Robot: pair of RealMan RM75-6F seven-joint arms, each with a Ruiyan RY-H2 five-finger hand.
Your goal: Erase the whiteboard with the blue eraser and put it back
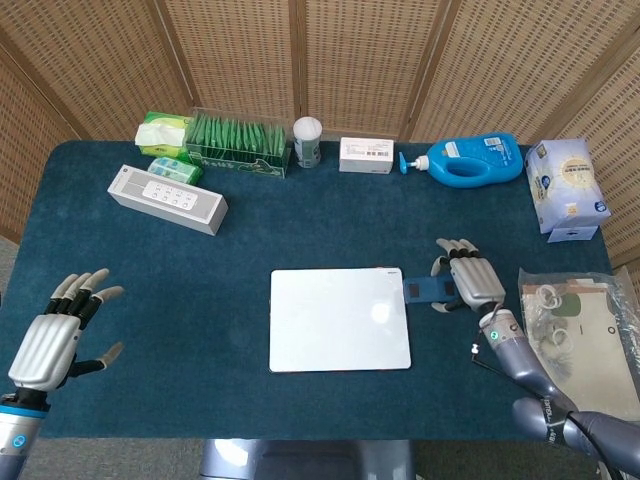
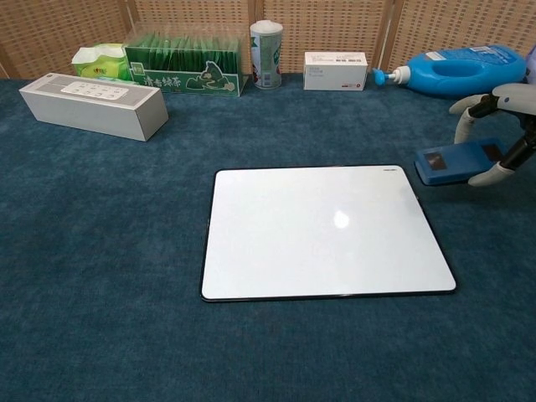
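The whiteboard (image 1: 339, 319) (image 2: 322, 230) lies flat in the middle of the blue cloth, its surface blank white. Just off its right edge, the blue eraser (image 1: 425, 290) (image 2: 453, 162) is low over the cloth; whether it touches the cloth I cannot tell. My right hand (image 1: 472, 282) (image 2: 501, 134) grips the eraser from its right end, fingers curled over it. My left hand (image 1: 58, 330) hovers at the table's near left with fingers spread and nothing in it; the chest view does not show it.
Along the back stand a white power strip box (image 1: 167, 198), green packets (image 1: 237, 144), a white can (image 1: 307, 141), a small white box (image 1: 366, 155) and a blue bottle (image 1: 470, 160). A tissue pack (image 1: 566, 187) and a plastic bag (image 1: 580, 340) lie at right.
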